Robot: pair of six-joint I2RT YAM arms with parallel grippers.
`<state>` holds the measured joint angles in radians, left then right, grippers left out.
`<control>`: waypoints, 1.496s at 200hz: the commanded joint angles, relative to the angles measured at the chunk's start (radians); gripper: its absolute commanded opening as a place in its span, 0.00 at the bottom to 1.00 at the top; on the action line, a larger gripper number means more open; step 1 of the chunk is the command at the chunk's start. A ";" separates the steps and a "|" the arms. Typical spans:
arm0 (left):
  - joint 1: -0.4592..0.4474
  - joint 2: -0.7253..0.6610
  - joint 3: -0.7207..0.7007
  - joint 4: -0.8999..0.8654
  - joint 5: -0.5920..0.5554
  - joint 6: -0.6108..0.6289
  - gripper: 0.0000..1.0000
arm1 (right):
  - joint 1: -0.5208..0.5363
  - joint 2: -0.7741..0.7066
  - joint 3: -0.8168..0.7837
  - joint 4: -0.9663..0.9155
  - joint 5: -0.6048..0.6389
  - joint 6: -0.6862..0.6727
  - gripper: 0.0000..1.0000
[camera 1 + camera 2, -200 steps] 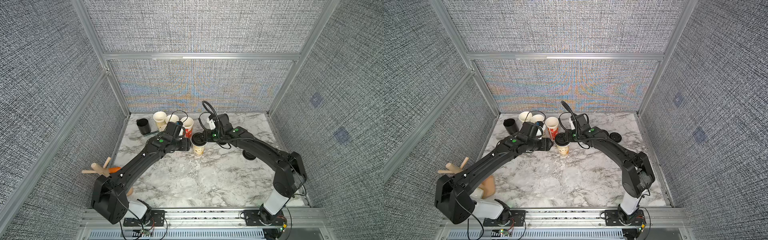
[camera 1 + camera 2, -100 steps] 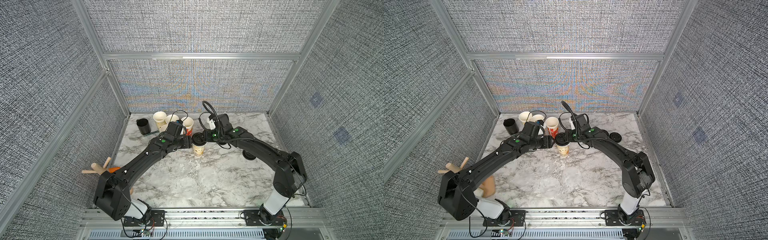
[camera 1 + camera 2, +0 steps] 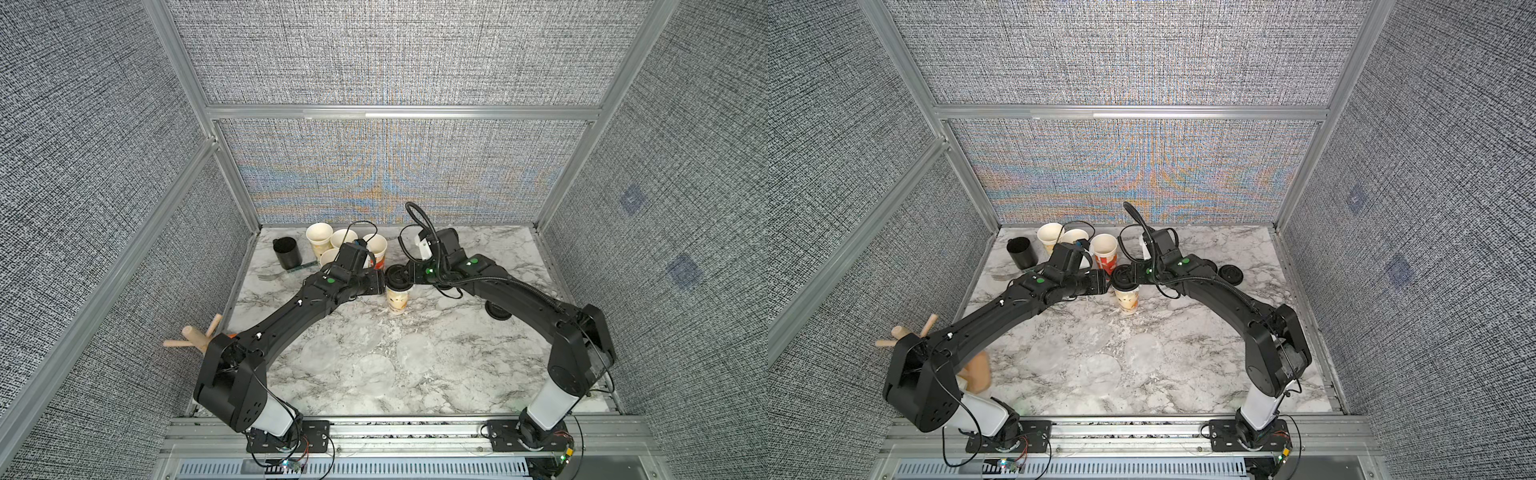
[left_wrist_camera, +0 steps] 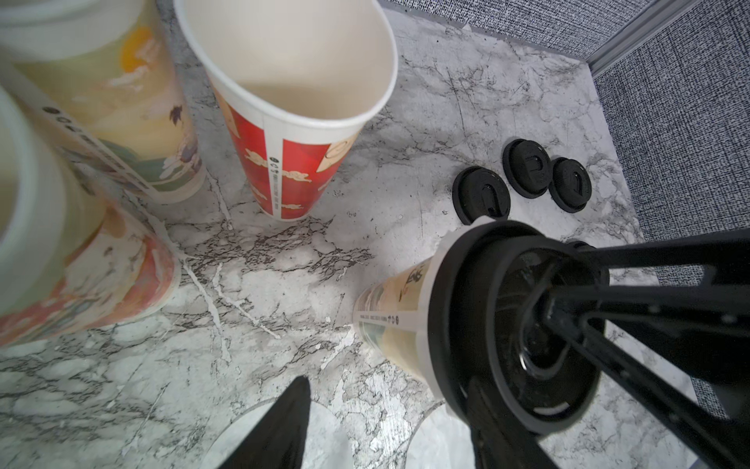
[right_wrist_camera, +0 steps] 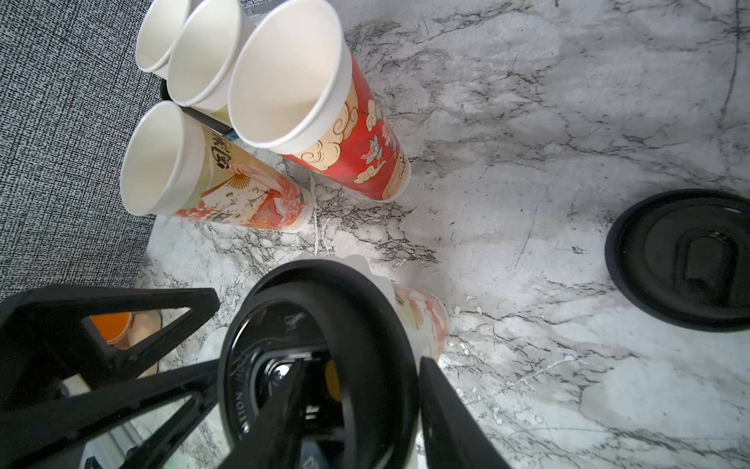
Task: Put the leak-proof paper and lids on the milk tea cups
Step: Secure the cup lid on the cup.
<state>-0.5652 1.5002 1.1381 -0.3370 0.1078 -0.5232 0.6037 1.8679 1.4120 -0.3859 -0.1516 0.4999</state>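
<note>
1. Since a second ago the left claw [image 3: 382, 286] has crept closer to the lidded cup [image 3: 397, 301]; the right claw [image 5: 365, 365] has not shifted.
2. That right claw is half closed astride the rim of the black lid [image 4: 466, 304], one finger in the recess and one outside, seemingly pinching it.
3. Jaws of the left claw stand apart, holding nothing, one finger against that lid's edge.
4. Under the lid a wavy white fringe of leak-proof paper [image 5: 367, 263] peeks out, so this cup looks done.
5. Behind the lidded cup, four milk tea cups [image 5: 357, 154] stand open, without paper.
6. On the robot's side of it, several loose sheets [image 3: 320, 353] lie flat on the table [image 3: 457, 374]; four cups remain, I judge.
</note>
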 commanded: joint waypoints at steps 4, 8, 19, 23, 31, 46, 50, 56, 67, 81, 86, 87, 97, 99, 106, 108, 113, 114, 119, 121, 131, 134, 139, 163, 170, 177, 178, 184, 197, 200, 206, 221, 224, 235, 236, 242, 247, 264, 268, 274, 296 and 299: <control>0.000 0.013 -0.020 -0.014 -0.013 0.009 0.63 | 0.005 -0.002 -0.018 -0.101 0.018 -0.002 0.46; -0.001 0.015 -0.025 -0.013 -0.013 0.009 0.63 | 0.005 -0.004 -0.021 -0.102 0.018 -0.001 0.46; 0.000 0.021 -0.041 -0.011 -0.013 0.007 0.62 | 0.007 -0.006 -0.028 -0.100 0.018 0.001 0.46; 0.000 0.024 -0.047 -0.010 -0.014 0.005 0.62 | 0.007 -0.009 -0.031 -0.099 0.018 0.001 0.46; -0.001 0.026 -0.062 -0.007 -0.012 0.001 0.62 | 0.008 -0.010 -0.036 -0.098 0.018 0.002 0.46; 0.000 0.023 -0.097 0.003 -0.007 -0.005 0.62 | 0.008 -0.014 -0.048 -0.096 0.018 0.008 0.46; -0.001 0.022 -0.106 0.005 -0.005 -0.007 0.61 | 0.008 -0.013 -0.052 -0.095 0.019 0.009 0.45; -0.001 0.021 -0.119 0.008 -0.004 -0.009 0.61 | 0.008 -0.016 -0.057 -0.091 0.018 0.012 0.45; -0.001 0.015 -0.138 0.009 -0.008 -0.009 0.61 | 0.008 -0.016 -0.067 -0.087 0.017 0.017 0.45; 0.001 0.010 -0.154 0.005 -0.014 -0.009 0.61 | 0.008 -0.014 -0.077 -0.081 0.017 0.022 0.45; 0.000 0.009 -0.157 0.004 -0.016 -0.008 0.61 | 0.008 -0.013 -0.080 -0.079 0.017 0.024 0.45; 0.000 0.009 -0.158 0.004 -0.016 -0.008 0.61 | 0.008 -0.012 -0.080 -0.079 0.017 0.024 0.45; -0.001 0.006 -0.162 0.002 -0.020 -0.007 0.61 | 0.007 -0.011 -0.085 -0.078 0.019 0.028 0.45; 0.000 0.005 -0.163 0.001 -0.020 -0.006 0.61 | 0.007 -0.012 -0.086 -0.078 0.020 0.028 0.45; 0.000 0.006 -0.163 0.000 -0.021 -0.005 0.61 | 0.008 -0.012 -0.088 -0.077 0.020 0.030 0.45; -0.001 0.006 -0.164 0.000 -0.022 -0.006 0.61 | 0.007 -0.012 -0.088 -0.077 0.021 0.031 0.45; -0.001 0.007 -0.161 -0.001 -0.022 -0.004 0.61 | 0.007 -0.012 -0.090 -0.078 0.022 0.031 0.45; 0.000 0.008 -0.161 -0.002 -0.022 -0.004 0.61 | 0.007 -0.012 -0.090 -0.079 0.022 0.031 0.45; 0.000 0.010 -0.157 -0.004 -0.021 -0.001 0.61 | 0.006 -0.013 -0.089 -0.079 0.024 0.032 0.45; 0.000 0.011 -0.154 -0.005 -0.021 0.000 0.61 | 0.007 -0.013 -0.088 -0.080 0.025 0.032 0.45; 0.001 0.018 -0.137 -0.015 -0.018 0.007 0.61 | 0.004 -0.012 -0.084 -0.085 0.030 0.030 0.45; 0.000 0.020 -0.131 -0.017 -0.017 0.010 0.61 | 0.003 -0.012 -0.083 -0.086 0.031 0.030 0.45; 0.001 0.024 -0.118 -0.024 -0.016 0.016 0.61 | 0.002 -0.012 -0.079 -0.091 0.035 0.029 0.45; 0.000 0.041 -0.042 -0.060 -0.020 0.044 0.62 | -0.011 -0.019 -0.056 -0.103 0.044 0.027 0.45; 0.000 0.046 -0.017 -0.071 -0.021 0.054 0.62 | -0.015 -0.021 -0.050 -0.104 0.047 0.027 0.45; 0.000 0.052 0.008 -0.081 -0.024 0.063 0.63 | -0.020 -0.025 -0.043 -0.106 0.049 0.026 0.46; 0.000 0.053 0.011 -0.083 -0.024 0.065 0.63 | -0.020 -0.025 -0.041 -0.105 0.049 0.026 0.46; 0.000 0.059 0.031 -0.092 -0.027 0.072 0.63 | -0.022 -0.027 -0.034 -0.108 0.049 0.024 0.46; 0.000 0.073 0.066 -0.107 -0.030 0.084 0.63 | -0.026 -0.030 -0.013 -0.111 0.049 0.020 0.49; -0.001 0.076 0.073 -0.110 -0.032 0.087 0.63 | -0.027 -0.030 -0.008 -0.113 0.049 0.019 0.49; 0.000 0.081 0.083 -0.114 -0.032 0.090 0.63 | -0.027 -0.029 0.004 -0.116 0.049 0.015 0.51; 0.000 0.089 0.103 -0.120 -0.034 0.096 0.63 | -0.029 -0.029 0.031 -0.124 0.048 0.007 0.55; -0.001 0.092 0.105 -0.120 -0.034 0.096 0.63 | -0.030 -0.028 0.036 -0.125 0.047 0.005 0.55; 0.000 0.098 0.115 -0.122 -0.033 0.099 0.63 | -0.030 -0.029 0.055 -0.129 0.046 0.000 0.59; 0.000 0.099 0.116 -0.122 -0.033 0.099 0.63 | -0.030 -0.027 0.056 -0.128 0.046 -0.001 0.59; 0.000 0.102 0.122 -0.121 -0.031 0.101 0.63 | -0.030 -0.029 0.063 -0.131 0.045 -0.003 0.60; 0.000 0.106 0.127 -0.122 -0.029 0.102 0.63 | -0.030 -0.030 0.072 -0.131 0.044 -0.007 0.62; -0.001 0.114 0.142 -0.119 -0.023 0.108 0.64 | -0.031 -0.032 0.092 -0.129 0.043 -0.014 0.65; 0.001 0.116 0.146 -0.118 -0.022 0.110 0.64 | -0.031 -0.032 0.095 -0.128 0.043 -0.015 0.65; 0.000 0.119 0.154 -0.117 -0.018 0.113 0.64 | -0.032 -0.032 0.100 -0.132 0.043 -0.017 0.66; 0.000 0.133 0.187 -0.114 -0.003 0.121 0.66 | -0.035 -0.035 0.109 -0.133 0.044 -0.026 0.68; 0.000 0.136 0.191 -0.113 -0.001 0.122 0.66 | -0.035 -0.036 0.107 -0.134 0.044 -0.026 0.68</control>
<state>-0.5659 1.6238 1.3010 -0.4229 0.0841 -0.4263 0.5709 1.8378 1.5112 -0.5198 -0.1135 0.4908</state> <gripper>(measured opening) 0.654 0.677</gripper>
